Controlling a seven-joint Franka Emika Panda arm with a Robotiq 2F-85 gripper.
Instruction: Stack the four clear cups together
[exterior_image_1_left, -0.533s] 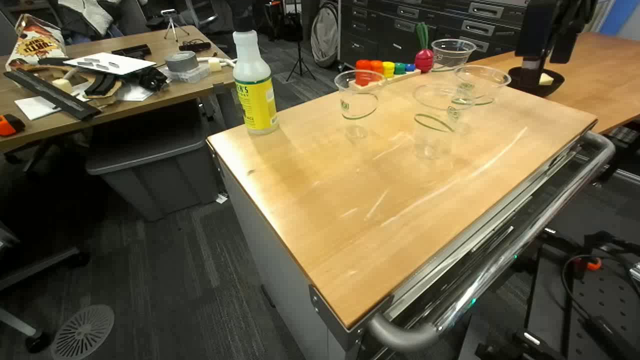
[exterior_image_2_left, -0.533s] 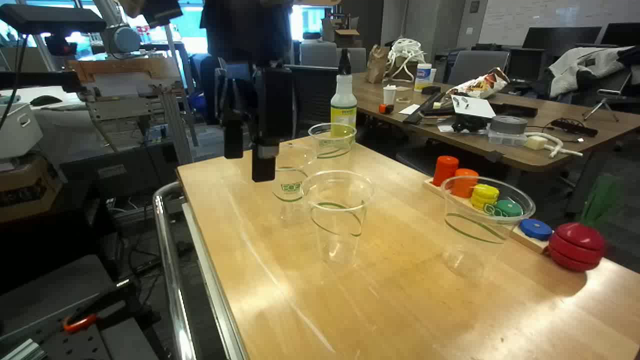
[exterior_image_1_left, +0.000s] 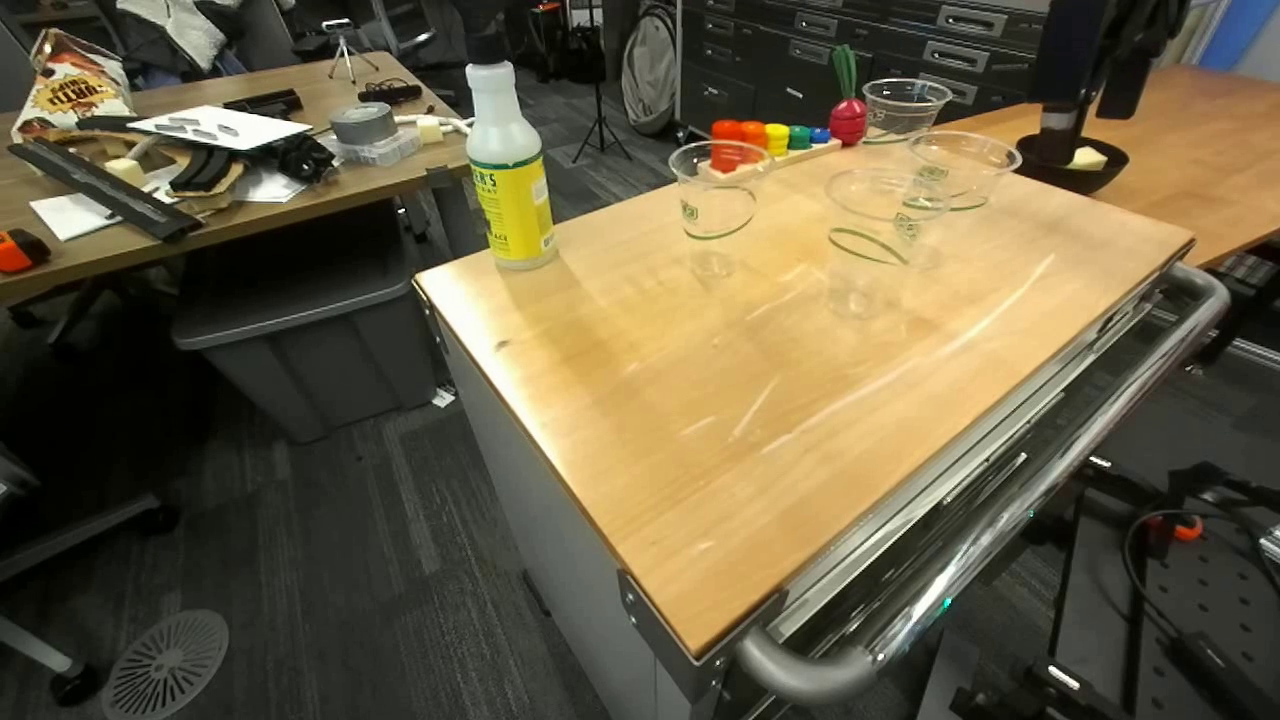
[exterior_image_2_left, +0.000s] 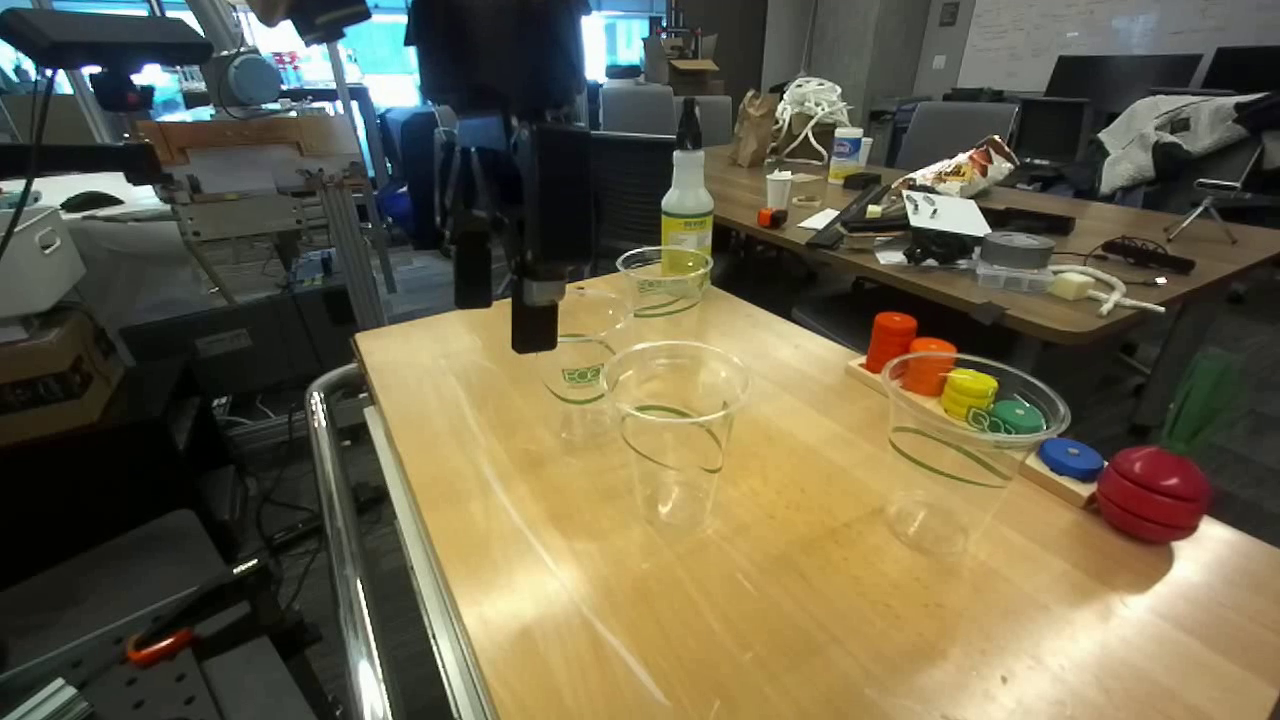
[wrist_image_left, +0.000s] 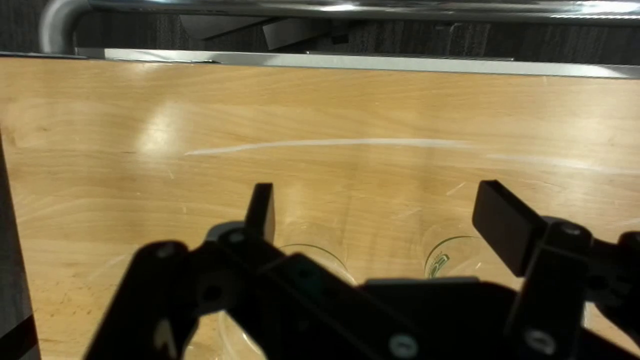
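Note:
Several clear cups stand upright and apart on the wooden tabletop in both exterior views. One clear cup (exterior_image_2_left: 678, 432) is near the middle, and another clear cup (exterior_image_2_left: 583, 372) is behind it. A further clear cup (exterior_image_2_left: 666, 294) stands in front of the spray bottle, while a clear cup (exterior_image_2_left: 945, 466) sits beside the coloured toy. My gripper (exterior_image_2_left: 504, 298) hangs above the table with its jaws wide apart and nothing between them. In the wrist view, the gripper (wrist_image_left: 376, 205) partly covers a clear cup (wrist_image_left: 320, 252) at left and a clear cup (wrist_image_left: 452, 255) at right.
A yellow-labelled spray bottle (exterior_image_1_left: 513, 200) stands at a table corner. Along an edge lie a toy with coloured pegs (exterior_image_1_left: 777, 138) and a red radish toy (exterior_image_1_left: 848, 120). A black bowl (exterior_image_1_left: 1085, 184) sits near the gripper. A metal rail (exterior_image_2_left: 340, 540) runs along the table's side.
My gripper has risen slightly and shifted a little, its jaws still apart. The cups have not moved.

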